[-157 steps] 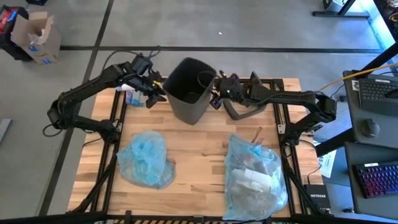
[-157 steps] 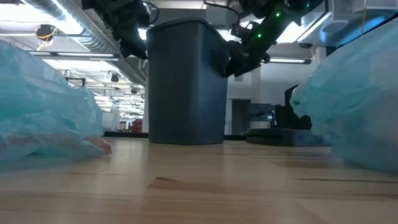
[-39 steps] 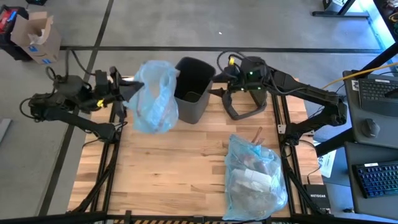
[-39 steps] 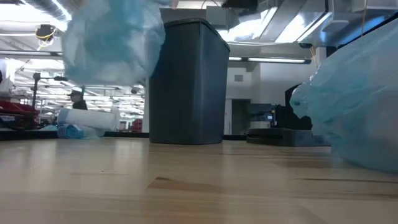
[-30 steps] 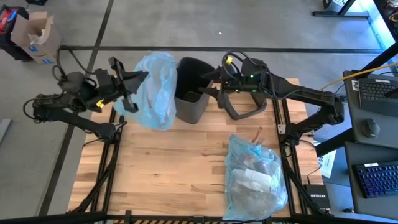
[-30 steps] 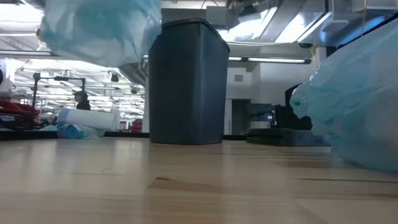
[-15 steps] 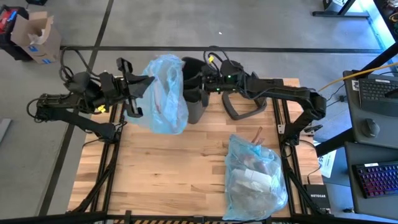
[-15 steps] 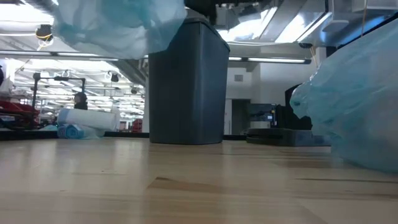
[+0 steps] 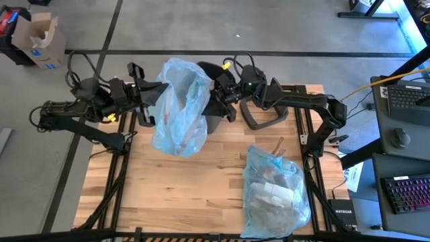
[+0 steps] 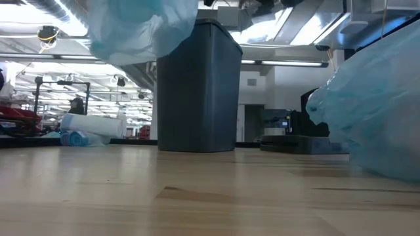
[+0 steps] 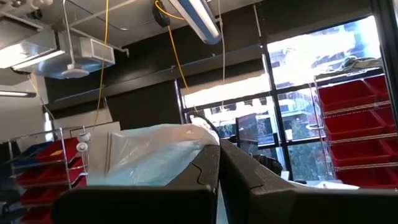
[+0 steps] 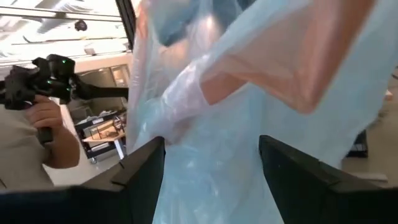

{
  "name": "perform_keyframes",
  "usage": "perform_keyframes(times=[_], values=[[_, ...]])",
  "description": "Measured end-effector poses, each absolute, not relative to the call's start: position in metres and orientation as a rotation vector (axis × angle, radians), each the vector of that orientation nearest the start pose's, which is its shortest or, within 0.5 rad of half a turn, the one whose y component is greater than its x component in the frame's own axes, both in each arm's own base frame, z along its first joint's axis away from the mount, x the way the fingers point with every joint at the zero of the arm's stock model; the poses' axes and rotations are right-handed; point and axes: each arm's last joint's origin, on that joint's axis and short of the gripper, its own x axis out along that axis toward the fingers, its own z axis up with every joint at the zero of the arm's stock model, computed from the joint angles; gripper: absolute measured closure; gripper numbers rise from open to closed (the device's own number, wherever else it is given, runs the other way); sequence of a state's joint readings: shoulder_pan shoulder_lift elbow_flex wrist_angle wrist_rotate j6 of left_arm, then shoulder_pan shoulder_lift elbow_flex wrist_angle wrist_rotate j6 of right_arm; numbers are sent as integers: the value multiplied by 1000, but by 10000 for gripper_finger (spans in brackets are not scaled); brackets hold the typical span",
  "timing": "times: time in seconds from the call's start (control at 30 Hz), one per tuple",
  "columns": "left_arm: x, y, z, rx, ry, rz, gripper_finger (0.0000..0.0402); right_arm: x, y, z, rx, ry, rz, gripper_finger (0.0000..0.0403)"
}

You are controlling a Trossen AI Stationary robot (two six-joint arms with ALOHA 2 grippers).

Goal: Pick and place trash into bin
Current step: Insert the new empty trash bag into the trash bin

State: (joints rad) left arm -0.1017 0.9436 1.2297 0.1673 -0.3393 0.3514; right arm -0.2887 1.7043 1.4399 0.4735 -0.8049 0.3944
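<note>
- A full light blue bag [image 9: 277, 187] of mixed trash is seen lying at the lower right of the high view on the tabletop [image 9: 201, 195]; pale packets and paper show through its film.
- A second light blue liner bag [image 9: 180, 106], translucent and crumpled, is held up in the upper centre, draped against the left side of the bin [image 9: 216, 101] and covering part of its rim.
- The bin, dark grey and tapered, is stood upright at the far edge of the tabletop; its contents cannot be made out.
- The left tool [image 9: 151, 101] is pinched shut on the liner bag's left edge.
- The right tool [image 9: 225, 91] is held wide at the bin's rim, facing the film.
- Compared with half a second ago, the liner bag has been carried slightly further right and hangs lower.
</note>
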Motion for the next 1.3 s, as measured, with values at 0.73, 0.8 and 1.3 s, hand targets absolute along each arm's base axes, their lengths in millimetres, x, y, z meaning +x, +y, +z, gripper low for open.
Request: perform_keyframes(times=[0.73, 0.8, 1.3], values=[[164, -8, 504, 375, -582, 382, 401, 368, -104, 469, -185, -142, 242, 399], [162, -8, 510, 417, -623, 389, 401, 360, -103, 487, -239, -146, 208, 399], [193, 9, 515, 689, -705, 463, 401, 311, -112, 557, -591, -78, -337, 402]])
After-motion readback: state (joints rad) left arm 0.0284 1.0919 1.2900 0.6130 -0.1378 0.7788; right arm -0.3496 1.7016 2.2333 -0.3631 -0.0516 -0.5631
